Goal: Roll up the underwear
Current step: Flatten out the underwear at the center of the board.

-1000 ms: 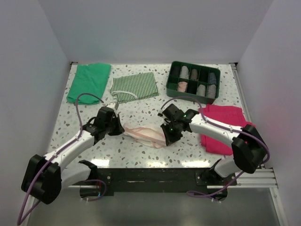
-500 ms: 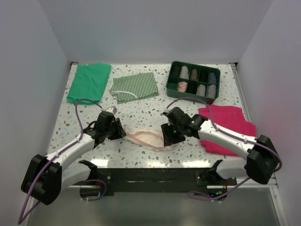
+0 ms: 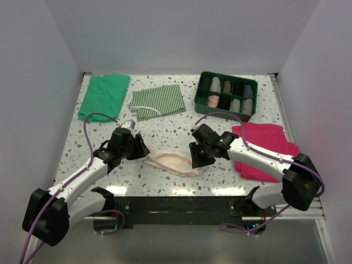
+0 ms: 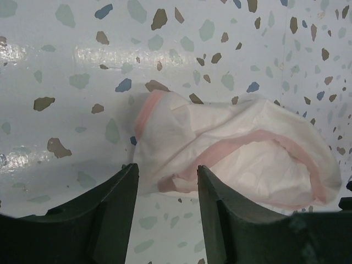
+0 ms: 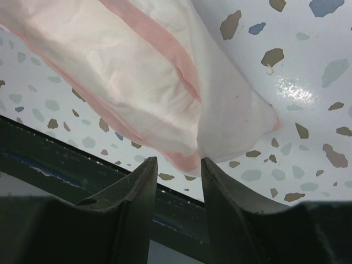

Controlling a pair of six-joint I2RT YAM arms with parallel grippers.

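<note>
No word, label, brand mark or number can be read anywhere in this scene: none on the pale pink underwear (image 3: 170,162), none on the speckled table (image 3: 181,124), none on the green tray (image 3: 220,112) behind it.

Lab robot booth: white walls (image 3: 181,33), speckled table (image 3: 170,132), aluminium frame (image 3: 302,208).

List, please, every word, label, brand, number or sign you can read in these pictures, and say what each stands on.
None can be read. The underwear shows plain pale fabric with pink edging, no readable print or tag. The green tray, green cloth, striped cloth and magenta cloth carry no legible marking.
</note>
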